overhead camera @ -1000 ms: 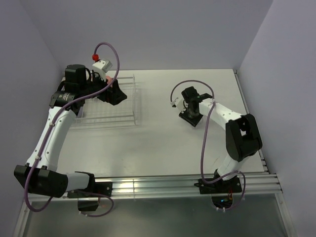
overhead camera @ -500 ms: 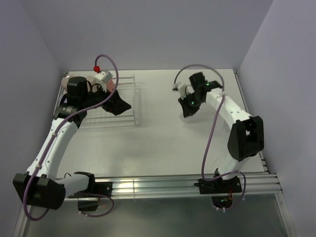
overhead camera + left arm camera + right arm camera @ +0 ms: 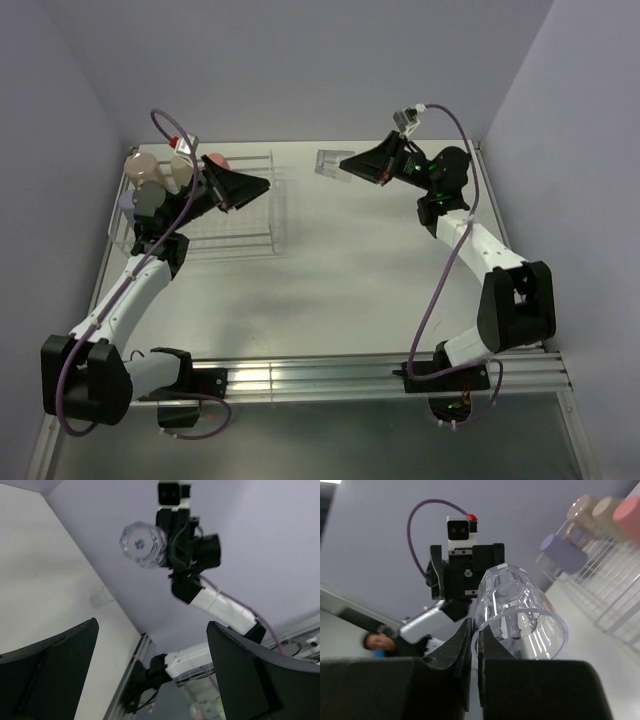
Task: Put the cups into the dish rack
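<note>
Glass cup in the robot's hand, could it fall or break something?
Maybe. The right gripper pinches the clear glass only by its thin wall near the rim, up in the air above the table, so it might slip and drop. The left gripper, open and empty, hangs over the dish rack, so the arms could bump there. The four cups crowd the rack's far left corner; a clumsy landing could knock them.

White table (image 3: 350, 285); lavender walls (image 3: 300, 70); aluminium rail (image 3: 320, 378) nearside.

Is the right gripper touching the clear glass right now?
Touching. The right wrist view shows the right gripper pinching the wall of the clear glass near its rim, with no gap visible.
</note>
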